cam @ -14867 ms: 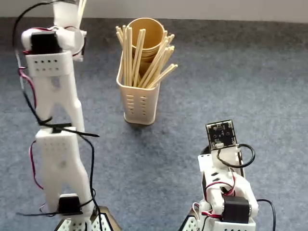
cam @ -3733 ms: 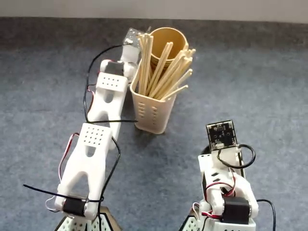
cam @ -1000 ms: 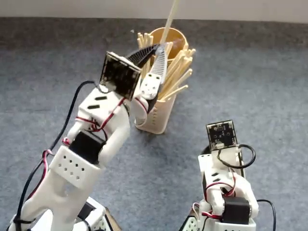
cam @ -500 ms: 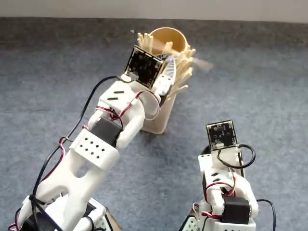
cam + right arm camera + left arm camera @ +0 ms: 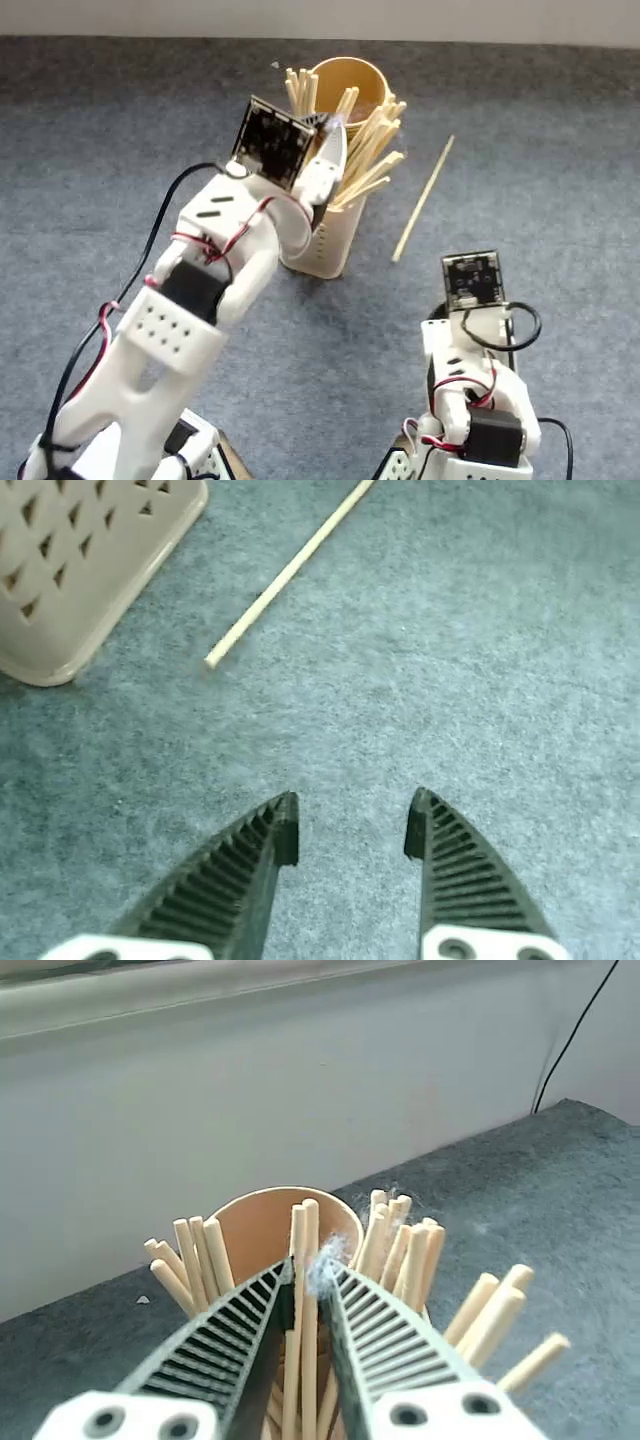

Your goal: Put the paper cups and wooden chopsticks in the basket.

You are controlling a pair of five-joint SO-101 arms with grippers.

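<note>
Wooden chopsticks: a bundle standing in the basket, alongside the paper cups. One stray chopstick lies on the carpet just beside the basket. Left gripper: above the basket, pinched around two standing sticks. Right gripper: parted, holding nothing, near the basket's base.

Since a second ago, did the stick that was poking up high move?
Yes. The chopstick dropped from above the basket and now lies flat on the carpet, right of the basket in the high view.
</note>
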